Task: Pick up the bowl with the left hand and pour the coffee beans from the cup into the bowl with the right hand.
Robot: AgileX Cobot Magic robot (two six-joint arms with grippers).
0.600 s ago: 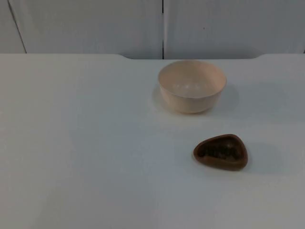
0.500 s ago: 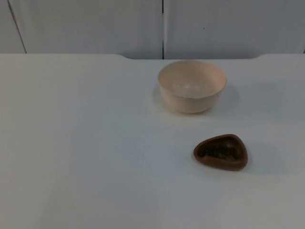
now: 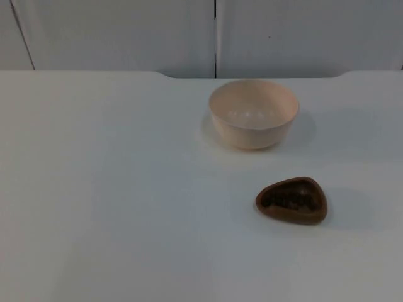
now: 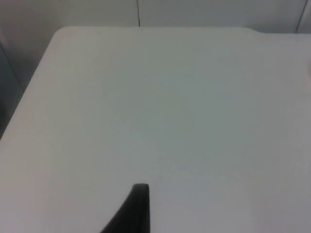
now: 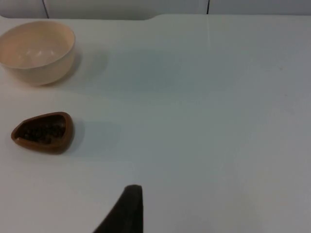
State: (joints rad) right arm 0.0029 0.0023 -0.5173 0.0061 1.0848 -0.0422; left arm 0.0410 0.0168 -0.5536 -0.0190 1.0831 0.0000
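An empty beige bowl [image 3: 253, 113] stands upright on the white table [image 3: 113, 189], toward the back and right of centre. A brown, rounded-triangular cup [image 3: 291, 200] holding dark coffee beans sits in front of it, a little further right. In the right wrist view the bowl [image 5: 36, 51] and the cup [image 5: 43, 132] stand well apart from my right gripper [image 5: 127, 208], which hovers over bare table. My left gripper [image 4: 138, 208] hangs over the table's left part, far from both objects. Neither gripper touches anything.
The grey partition wall [image 3: 126, 31] closes the table at the back. In the left wrist view the table's side edge [image 4: 29, 97] drops off beside the left gripper. Wide bare table surface lies left of and in front of the bowl and cup.
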